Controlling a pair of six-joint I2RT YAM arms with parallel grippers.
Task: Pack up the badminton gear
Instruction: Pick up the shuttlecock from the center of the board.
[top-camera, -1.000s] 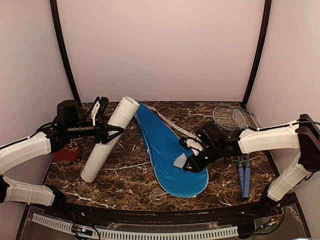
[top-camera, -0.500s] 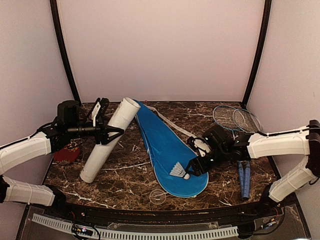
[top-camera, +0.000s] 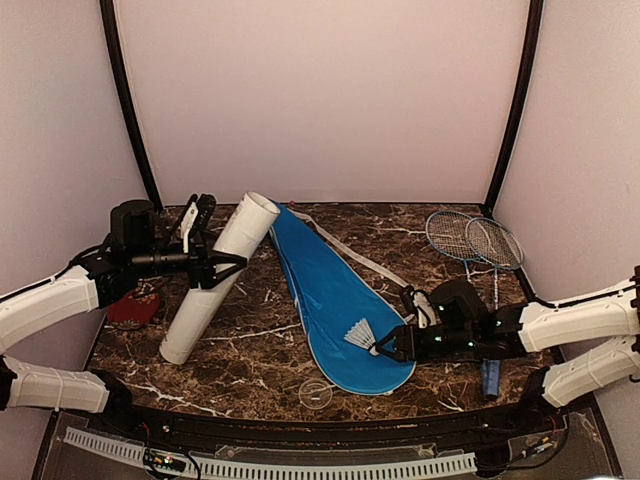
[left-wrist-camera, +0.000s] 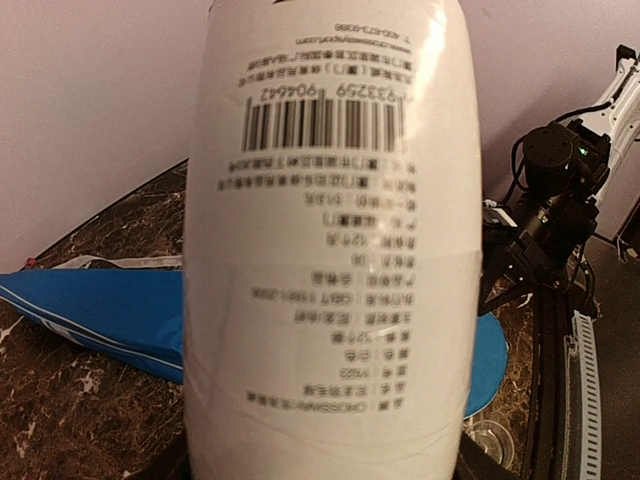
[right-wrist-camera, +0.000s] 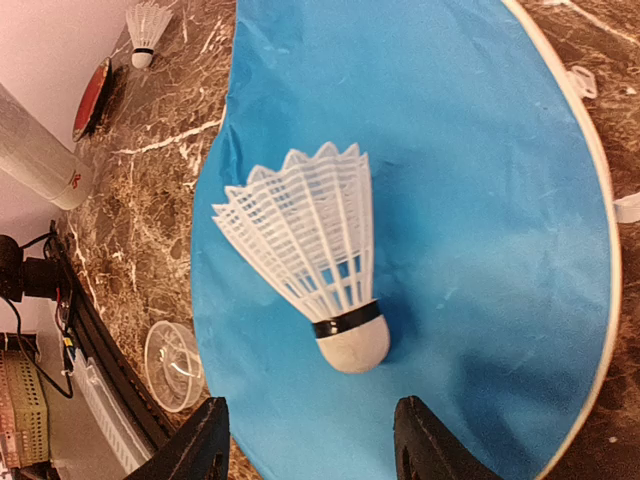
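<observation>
White tube (left-wrist-camera: 325, 300), barcode (left-wrist-camera: 322, 122) in left wrist only

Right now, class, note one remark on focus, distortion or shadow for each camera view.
Left wrist: the long white tube fills the frame, bulging from closeness, background soft. Right wrist: the white feathered shuttlecock is sharp, shadowing the big blue racket cover. Top external: evenly lit, clear.
</observation>
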